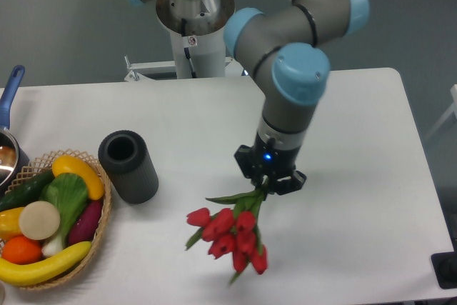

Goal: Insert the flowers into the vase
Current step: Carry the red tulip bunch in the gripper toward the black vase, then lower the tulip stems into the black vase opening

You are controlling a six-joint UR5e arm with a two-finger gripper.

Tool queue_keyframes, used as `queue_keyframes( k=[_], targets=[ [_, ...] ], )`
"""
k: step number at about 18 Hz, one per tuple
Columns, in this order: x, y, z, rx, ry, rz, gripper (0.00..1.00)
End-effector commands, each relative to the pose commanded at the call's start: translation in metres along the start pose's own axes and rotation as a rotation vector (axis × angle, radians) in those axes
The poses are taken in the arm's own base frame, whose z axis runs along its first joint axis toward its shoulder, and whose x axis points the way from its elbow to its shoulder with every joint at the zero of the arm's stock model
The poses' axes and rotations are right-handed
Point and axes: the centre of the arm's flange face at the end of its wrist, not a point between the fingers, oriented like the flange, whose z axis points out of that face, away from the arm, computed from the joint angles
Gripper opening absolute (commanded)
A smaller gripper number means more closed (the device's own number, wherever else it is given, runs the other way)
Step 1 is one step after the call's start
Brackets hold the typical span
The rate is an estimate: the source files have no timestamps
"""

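The flowers [228,233], a bunch of red tulips on green stems, hang heads-down above the white table. My gripper [267,181] is shut on their stems at the top of the bunch. The vase [128,166], a dark ribbed cylinder, stands upright at the left of the table with its round mouth open upward. It is well to the left of the gripper and the bunch, apart from both. The fingertips themselves are hidden among the stems.
A wicker basket [98,237] of toy fruit and vegetables sits at the front left, close to the vase. A blue-handled pot [10,108] is at the left edge. The robot base [193,26] stands behind the table.
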Motion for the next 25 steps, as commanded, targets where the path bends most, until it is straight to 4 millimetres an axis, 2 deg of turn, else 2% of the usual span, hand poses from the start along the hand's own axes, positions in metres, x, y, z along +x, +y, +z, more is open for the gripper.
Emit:
queue_keyframes(
  k=[4, 8, 10, 12, 19, 22, 25],
  targets=[
    [0.016, -0.015, -0.012, 0.1, 0.041, 0.002, 0.0],
    [0.038, -0.049, -0.026, 0.245, 0.152, -0.041, 0.0],
    [0.047, -0.059, -0.035, 0.299, 0.196, -0.065, 0.0],
    [0.064, -0.071, -0.046, 0.392, 0.27, -0.062, 0.0],
    [0.104, -0.07, -0.075, 0.585, 0.37, 0.007, 0.0],
    [0.117, -0.068, -0.086, 0.607, 0.38, 0.023, 0.0],
    [0.133, -0.075, -0.09, 0.636, 0.428, 0.048, 0.0]
  ],
)
